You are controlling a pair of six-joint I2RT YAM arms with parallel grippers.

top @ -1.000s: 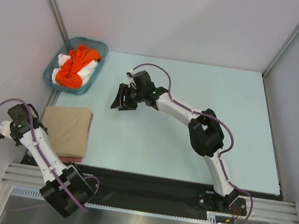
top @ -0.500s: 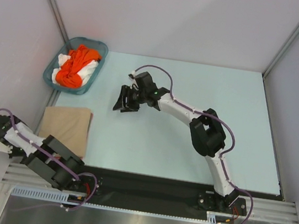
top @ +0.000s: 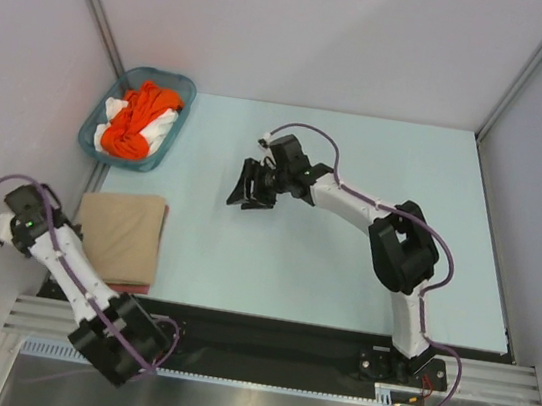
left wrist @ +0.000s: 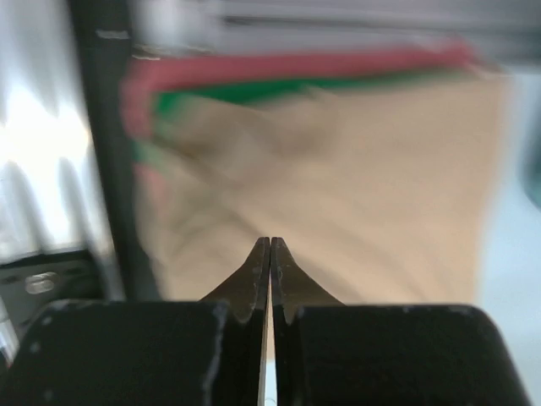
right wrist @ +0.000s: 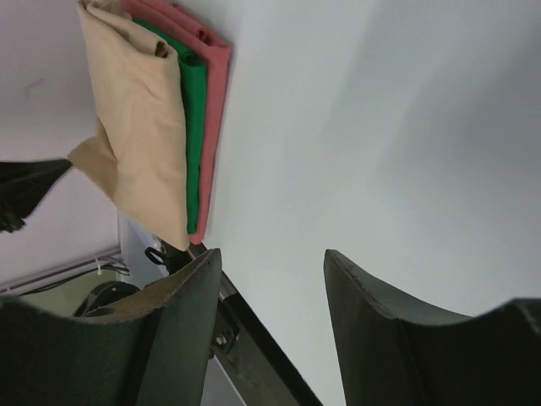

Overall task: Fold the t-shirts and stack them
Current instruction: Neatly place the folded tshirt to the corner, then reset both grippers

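On the surface (top: 343,264) the stack (top: 121,237) sits near-left: tan-beige t-shirt (right wrist: 135,110) over dark green t-shirt (right wrist: 195,127) and reddish t-shirt (right wrist: 216,93). The orange t-shirt (top: 139,119) and white t-shirt (top: 168,126) lie crumpled in the basket (top: 188,90). The right gripper (top: 253,188), jaws apart and empty, has drifted right, away from the basket; the left gripper (left wrist: 270,245), jaws together on nothing, has swung back beside the stack (two shirts likely remain).

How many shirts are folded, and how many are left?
Three look done: the tan shirt lies folded on the green shirt and reddish shirt. Nothing is in hand: right gripper open, left gripper shut, both empty. Left: the orange shirt and white shirt, crumpled in the basket.
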